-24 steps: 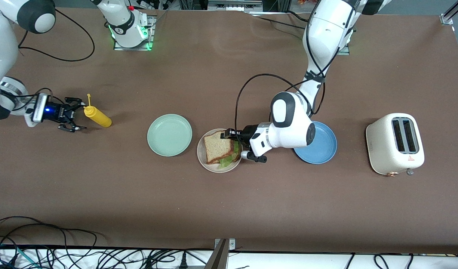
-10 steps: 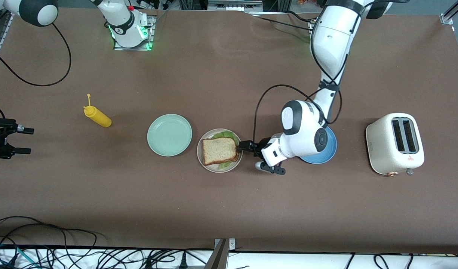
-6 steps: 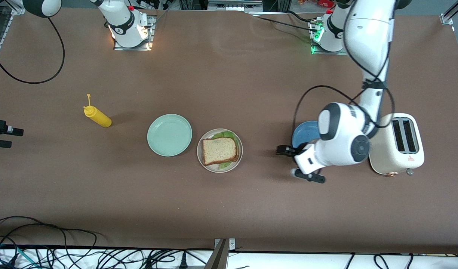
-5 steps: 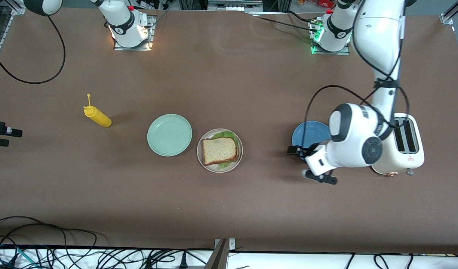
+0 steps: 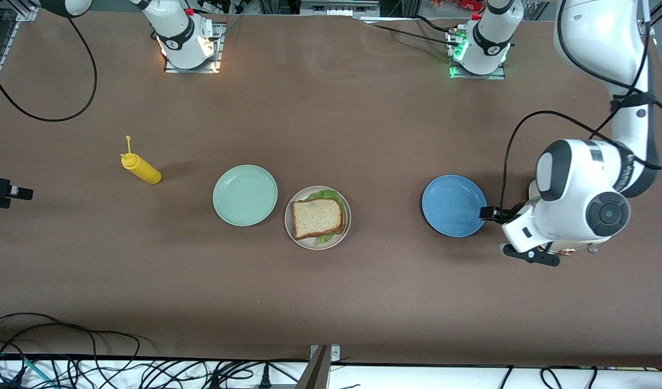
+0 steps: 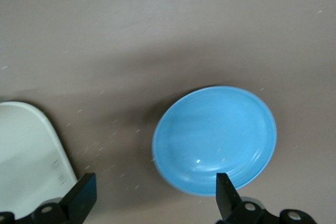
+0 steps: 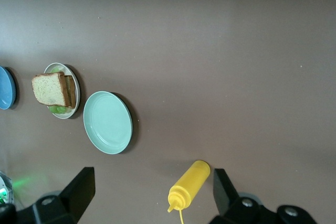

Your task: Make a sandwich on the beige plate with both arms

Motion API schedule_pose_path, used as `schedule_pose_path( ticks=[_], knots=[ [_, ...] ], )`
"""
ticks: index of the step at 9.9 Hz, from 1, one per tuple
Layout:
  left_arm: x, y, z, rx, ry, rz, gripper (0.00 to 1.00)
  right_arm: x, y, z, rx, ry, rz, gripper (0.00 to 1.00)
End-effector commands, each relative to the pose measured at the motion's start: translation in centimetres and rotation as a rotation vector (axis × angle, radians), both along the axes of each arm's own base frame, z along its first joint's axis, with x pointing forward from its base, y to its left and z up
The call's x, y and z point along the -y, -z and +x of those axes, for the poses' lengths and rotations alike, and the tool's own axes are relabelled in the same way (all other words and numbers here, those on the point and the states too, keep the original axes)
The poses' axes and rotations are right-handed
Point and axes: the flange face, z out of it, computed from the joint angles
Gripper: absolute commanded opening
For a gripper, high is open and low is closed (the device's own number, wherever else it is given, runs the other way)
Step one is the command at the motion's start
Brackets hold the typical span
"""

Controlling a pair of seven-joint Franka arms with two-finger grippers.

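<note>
In the front view the sandwich [image 5: 318,218] sits assembled on the beige plate [image 5: 344,231], between the mint plate [image 5: 245,195] and the blue plate [image 5: 453,205]; the task looks done. Its squarish top slice lies flat, crust edges roughly along the table's length, lettuce peeking out. The left gripper [image 5: 513,233] hangs by the toaster [image 5: 591,246]. The left wrist view shows that gripper [image 6: 152,198] spread wide and empty. In the right wrist view, the right gripper [image 7: 149,188] gapes empty above the mustard bottle [image 7: 189,184], which stands upright.
</note>
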Motion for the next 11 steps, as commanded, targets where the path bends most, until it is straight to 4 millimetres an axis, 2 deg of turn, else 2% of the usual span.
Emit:
schedule_pose_path(
  ticks=[1, 2, 3, 4, 5, 7, 8, 9, 11],
  knots=[
    [-2.9, -4.0, -1.2, -0.012, -0.026, 0.045, 1.0, -1.4, -0.6, 0.0, -0.032, 0.016, -0.057, 1.0],
    [-4.4, -5.3, -1.9, -0.034, -0.051, 0.051, 1.0, -4.0, -1.6, 0.3, -0.053, 0.048, -0.088, 1.0],
    [-5.4, -7.3, -2.4, -0.022, -0.072, 0.05, 1.0, -5.1, -2.2, 0.3, -0.083, 0.11, -0.145, 1.0],
    [-6.1, -9.0, -2.9, -0.018, -0.092, 0.049, 1.0, -5.9, -3.5, 0.0, -0.078, 0.127, -0.18, 1.0],
    [-7.5, -11.2, -3.9, -0.003, -0.125, 0.046, 1.0, -6.4, -4.3, -0.5, -0.07, 0.124, -0.23, 1.0],
    [-8.6, -15.1, -6.6, -0.015, -0.117, 0.079, 1.0, -8.2, -6.3, -2.5, -0.052, 0.11, -0.342, 1.0],
    [-9.6, -17.5, -8.3, 0.013, -0.13, 0.055, 1.0, -7.9, -7.0, -3.7, -0.059, 0.107, -0.354, 1.0],
    [-9.9, -19.1, -9.7, 0.032, -0.134, 0.043, 1.0, -7.3, -7.2, -5.3, -0.064, 0.117, -0.347, 1.0],
    [-10.5, -22.1, -13.0, 0.066, -0.137, 0.035, 1.0, -8.2, -7.8, -8.9, 0.015, 0.094, -0.421, 1.0]
  ],
)
